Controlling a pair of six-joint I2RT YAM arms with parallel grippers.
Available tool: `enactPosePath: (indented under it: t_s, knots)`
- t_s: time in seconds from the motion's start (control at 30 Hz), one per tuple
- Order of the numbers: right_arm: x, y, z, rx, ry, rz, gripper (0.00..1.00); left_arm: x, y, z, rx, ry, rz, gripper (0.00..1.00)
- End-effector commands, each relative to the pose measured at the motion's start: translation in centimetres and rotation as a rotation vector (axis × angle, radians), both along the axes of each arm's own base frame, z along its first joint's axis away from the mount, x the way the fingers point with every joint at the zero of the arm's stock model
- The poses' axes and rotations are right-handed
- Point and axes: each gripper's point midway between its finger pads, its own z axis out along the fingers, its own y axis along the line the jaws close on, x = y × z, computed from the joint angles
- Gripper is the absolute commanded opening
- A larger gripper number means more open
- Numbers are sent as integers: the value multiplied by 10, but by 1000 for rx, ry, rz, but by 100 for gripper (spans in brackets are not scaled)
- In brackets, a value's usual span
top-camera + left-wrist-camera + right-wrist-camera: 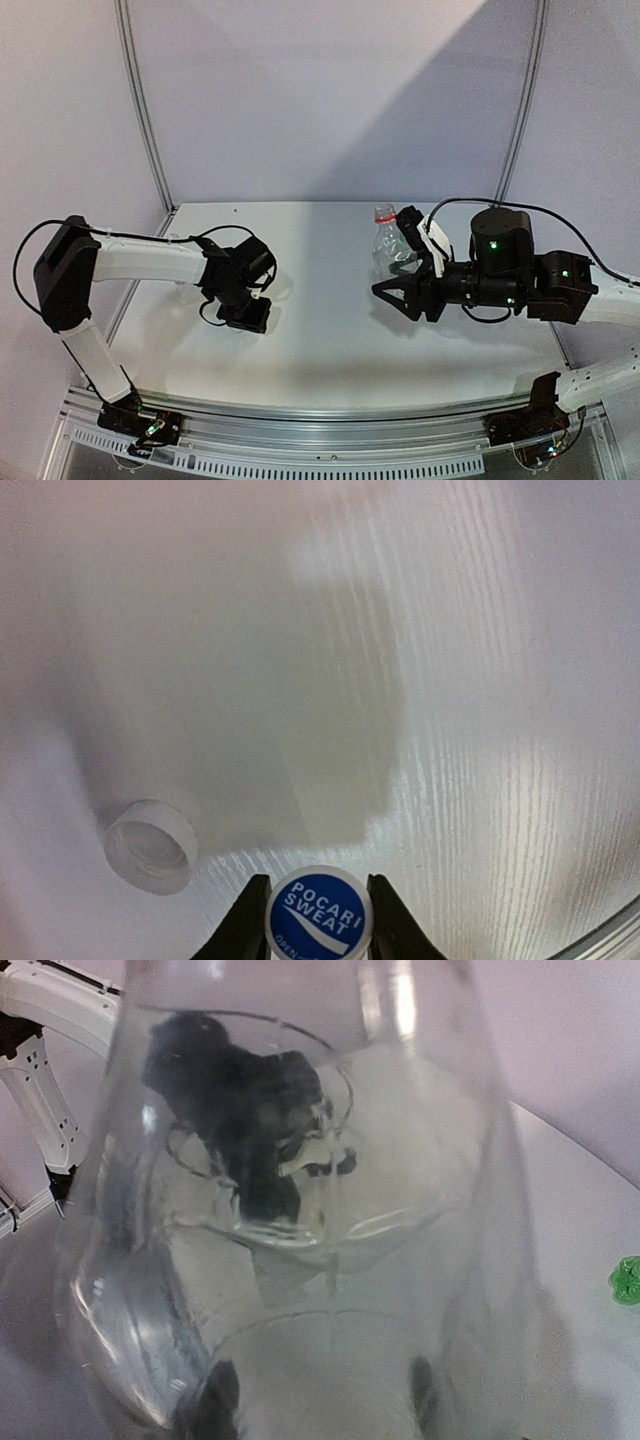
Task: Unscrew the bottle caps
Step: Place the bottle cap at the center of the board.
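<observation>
A small round white plastic cap [150,845] lies open side up on the flat white bench [320,340]. A small blurry green thing [627,1280], maybe another cap, lies on it too.

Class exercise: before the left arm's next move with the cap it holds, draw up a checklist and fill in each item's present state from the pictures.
1. Left end effector shut on the Pocari Sweat cap: ok.
2. That cap is free of any bottle: ok.
3. Loose white cap lies open side up on the table, apart from the held one: ok.
4. Right end effector gripping the clear bottle: ok.
5. Neck of that bottle uncapped: cannot tell.
6. Green object at the edge of the right wrist view identified: cannot tell.
</observation>
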Motion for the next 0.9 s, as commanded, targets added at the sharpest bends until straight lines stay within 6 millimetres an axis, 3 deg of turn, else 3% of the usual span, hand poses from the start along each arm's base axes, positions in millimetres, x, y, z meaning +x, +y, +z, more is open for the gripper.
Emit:
enactPosePath:
  t_s: [0.0, 0.27, 0.43, 0.73, 0.87]
  knots:
    - [0, -6, -8, -28, 10, -20, 0, 16, 3, 0, 23, -53, 2, 17]
    - [-1, -9, -11, -43, 9, -20, 0, 18, 5, -8, 45, -47, 1, 23]
    - [-1, -8, -14, -55, 7, -14, 0, 17, 5, -8, 45, -48, 4, 33]
    - [-1, -6, -18, -71, 3, -5, 0, 24, -5, 12, -4, -87, 4, 55]
    - [0, -6, -18, -73, -3, -3, 0, 30, -12, 30, -35, -114, 7, 58]
